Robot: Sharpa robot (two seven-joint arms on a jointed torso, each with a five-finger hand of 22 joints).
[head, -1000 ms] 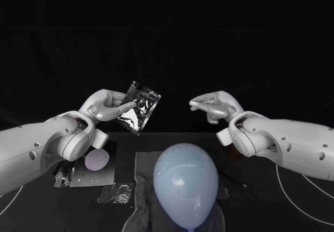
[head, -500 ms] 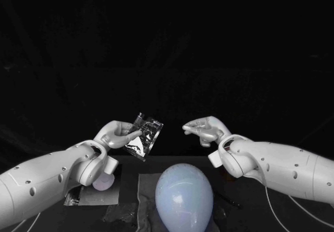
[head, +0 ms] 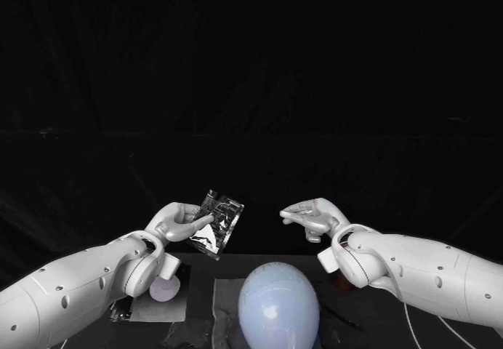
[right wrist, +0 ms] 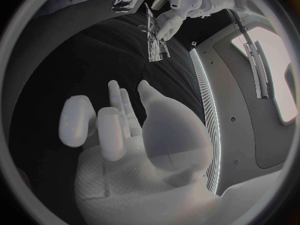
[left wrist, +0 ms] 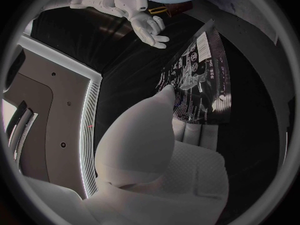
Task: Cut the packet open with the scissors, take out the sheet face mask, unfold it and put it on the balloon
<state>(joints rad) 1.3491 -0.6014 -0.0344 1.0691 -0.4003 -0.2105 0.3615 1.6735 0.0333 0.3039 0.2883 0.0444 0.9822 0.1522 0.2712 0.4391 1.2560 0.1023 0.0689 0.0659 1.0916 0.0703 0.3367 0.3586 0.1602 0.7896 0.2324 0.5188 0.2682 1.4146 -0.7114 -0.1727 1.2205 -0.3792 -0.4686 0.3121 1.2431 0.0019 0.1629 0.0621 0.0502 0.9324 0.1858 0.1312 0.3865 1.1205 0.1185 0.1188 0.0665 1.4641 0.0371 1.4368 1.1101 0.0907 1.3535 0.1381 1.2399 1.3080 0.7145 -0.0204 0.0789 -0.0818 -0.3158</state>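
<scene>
My left hand (head: 176,222) holds a shiny dark packet (head: 217,224) up in the air by its edge, above and behind the pale blue balloon (head: 278,305). In the left wrist view the packet (left wrist: 200,80) shows its printed face beyond my left hand's fingers (left wrist: 156,120). My right hand (head: 311,218) hovers a short way to the packet's right with loosely curled, spread fingers and nothing in it. The right wrist view shows that hand (right wrist: 125,130) empty, with the packet (right wrist: 155,40) and my left hand (right wrist: 178,10) beyond it. The balloon lies lengthwise on a grey cloth (head: 225,291).
A small pinkish round object (head: 166,289) sits on a silvery sheet (head: 157,307) at the table's left, under my left forearm. Crinkled clear wrap (head: 194,334) lies in front of it. A thin cable (head: 414,331) trails beneath my right arm.
The whole head view has tilted upward, so everything sits lower in the picture. My left hand still holds the packet and my right hand stays empty beside it.
</scene>
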